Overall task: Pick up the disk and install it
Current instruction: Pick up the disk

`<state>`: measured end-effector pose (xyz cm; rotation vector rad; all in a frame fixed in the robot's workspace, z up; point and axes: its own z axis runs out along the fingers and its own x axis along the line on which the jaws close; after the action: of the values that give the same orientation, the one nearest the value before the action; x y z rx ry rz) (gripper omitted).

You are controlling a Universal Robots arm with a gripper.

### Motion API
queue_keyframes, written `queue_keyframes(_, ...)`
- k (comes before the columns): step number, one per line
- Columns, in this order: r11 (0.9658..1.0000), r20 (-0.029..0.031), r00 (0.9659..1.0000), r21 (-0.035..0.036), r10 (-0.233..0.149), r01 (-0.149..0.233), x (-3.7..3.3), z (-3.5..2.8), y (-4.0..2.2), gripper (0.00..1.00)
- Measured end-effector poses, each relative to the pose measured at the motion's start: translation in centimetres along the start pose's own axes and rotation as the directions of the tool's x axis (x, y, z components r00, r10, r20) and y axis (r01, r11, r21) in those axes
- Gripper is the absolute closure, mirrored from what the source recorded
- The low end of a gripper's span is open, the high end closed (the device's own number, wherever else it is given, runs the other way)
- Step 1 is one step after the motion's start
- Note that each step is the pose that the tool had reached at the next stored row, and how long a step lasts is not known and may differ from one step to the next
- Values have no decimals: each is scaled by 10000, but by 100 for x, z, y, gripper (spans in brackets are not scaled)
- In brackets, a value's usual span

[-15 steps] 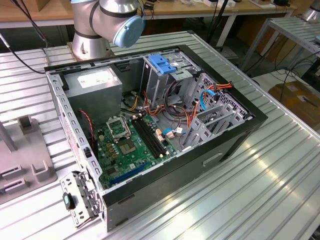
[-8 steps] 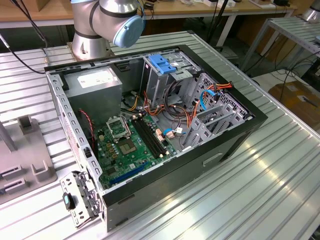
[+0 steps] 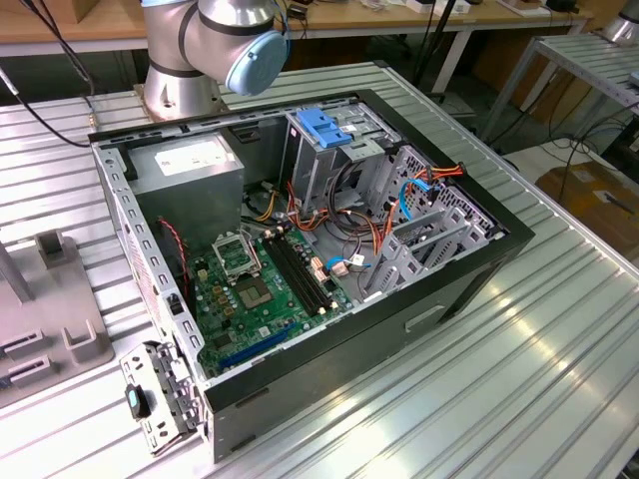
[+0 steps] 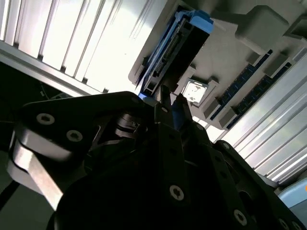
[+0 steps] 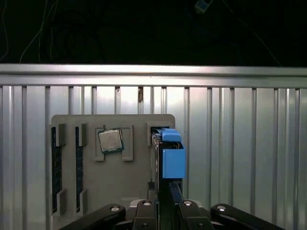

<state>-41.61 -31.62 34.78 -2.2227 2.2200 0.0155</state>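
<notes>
In both wrist views the disk (image 5: 166,155) (image 4: 180,45) stands on its edge in a slot of a grey holder tray (image 5: 136,184). It is a dark slab clipped in a blue plastic frame. My gripper (image 5: 166,191) (image 4: 171,98) sits at the disk's near end. Its two black fingers (image 4: 163,96) are drawn close together, with a bit of the blue frame between them. The disk still rests in its slot. In the exterior view the open computer case (image 3: 469,284) lies on the metal table, with a blue bracket (image 3: 325,126) on its drive cage.
The holder tray also carries a processor chip (image 5: 111,140) and memory sticks (image 5: 56,175). Its corner shows at the exterior view's left (image 3: 60,329). Inside the case are a grey power-supply box (image 3: 190,165), the green motherboard (image 3: 255,294) and loose cables. The arm's base (image 3: 190,60) stands behind the case.
</notes>
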Motion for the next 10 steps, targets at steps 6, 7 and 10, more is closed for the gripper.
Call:
queue_keyframes(6, 10000, 62, 10000, 74, -3, 2, -17, 4, -3, 76)
queue_keyframes(7, 10000, 64, 10000, 79, -5, 5, -19, 5, -7, 76)
queue_keyframes(10, 10000, 64, 10000, 81, -3, 3, -22, 14, -24, 76)
